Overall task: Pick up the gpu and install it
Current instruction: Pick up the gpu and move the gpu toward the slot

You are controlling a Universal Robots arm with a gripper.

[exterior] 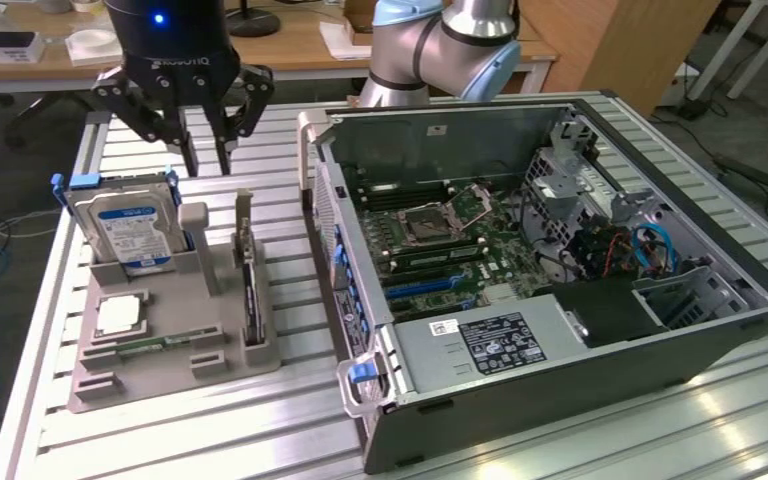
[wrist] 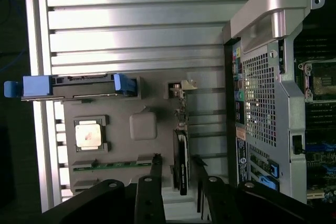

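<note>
Standing in holder tray point(exterior: 157, 375): gpu point(exterior: 247, 285), hard drive point(exterior: 124, 225) | end effector point(exterior: 205, 158) spread above

Soft, even room light from above fills the exterior view. The ribbed silver aluminium worktop point(exterior: 224, 430) shows pale glare patches beside the open dark-grey metal computer case point(exterior: 544, 400). In the wrist view the worktop's slats gleam in white bands, while the black pincer point(wrist: 177, 162) and the case interior lie in shadow.

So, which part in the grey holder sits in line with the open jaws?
The gpu, the thin black card standing on edge; the blue-labelled hard drive stands off to one side.
</note>
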